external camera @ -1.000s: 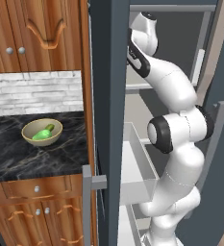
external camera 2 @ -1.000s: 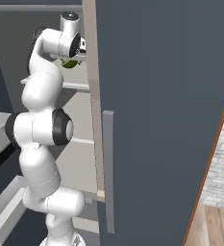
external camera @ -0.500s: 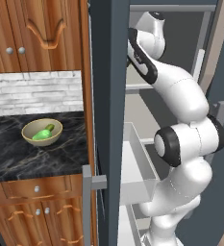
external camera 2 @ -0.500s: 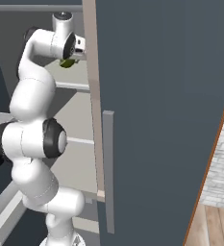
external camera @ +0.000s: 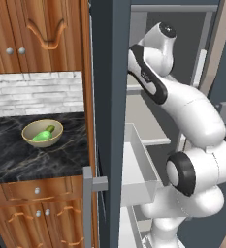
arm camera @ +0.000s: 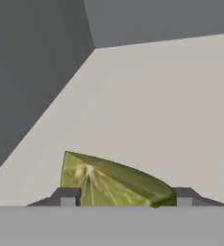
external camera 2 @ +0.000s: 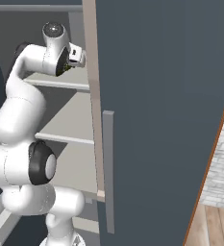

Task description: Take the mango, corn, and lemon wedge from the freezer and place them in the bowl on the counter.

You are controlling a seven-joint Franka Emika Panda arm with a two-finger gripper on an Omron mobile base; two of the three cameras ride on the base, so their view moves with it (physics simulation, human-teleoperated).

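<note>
Two fingers (arm camera: 68,198) flank lemon wedge (arm camera: 114,185), touching both sides.

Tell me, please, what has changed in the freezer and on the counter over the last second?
The arm has reached deeper into the freezer, and the gripper has closed in around the lemon wedge on the pale shelf; a firm grip cannot be confirmed. The bowl with its green item stays put on the counter.
</note>
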